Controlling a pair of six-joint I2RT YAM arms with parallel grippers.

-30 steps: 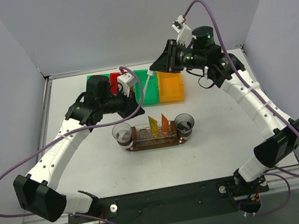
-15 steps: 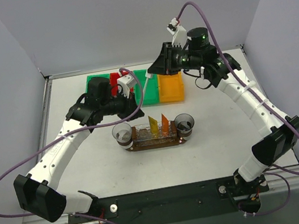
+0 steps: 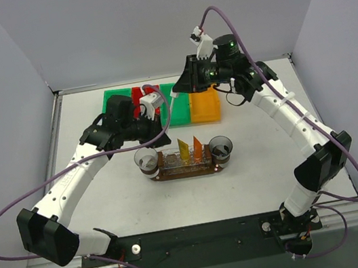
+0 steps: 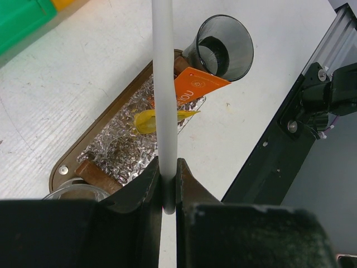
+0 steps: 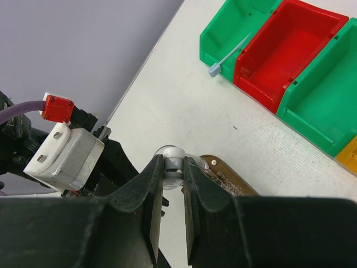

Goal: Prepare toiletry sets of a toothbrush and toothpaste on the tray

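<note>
The left gripper (image 4: pixel 168 167) is clamped on a slim white plastic toothbrush (image 4: pixel 163 84), held in the air near the dark-brown oval wooden-looking tray (image 4: pixel 67 163) (its floor is lined with crinkled foil). On the tray, a yellow wedge-shaped toothpaste tube (image 4: pixel 148 120) and an orange toothpaste tube (image 4: pixel 198 84) stand between two smoky translucent cups (image 4: pixel 220 47) at its ends. The right gripper (image 5: pixel 173 164) pinches the other end of the same white toothbrush (image 5: pixel 174 158), raised well above the table by the green and red plastic bins (image 5: pixel 290 44).
</note>
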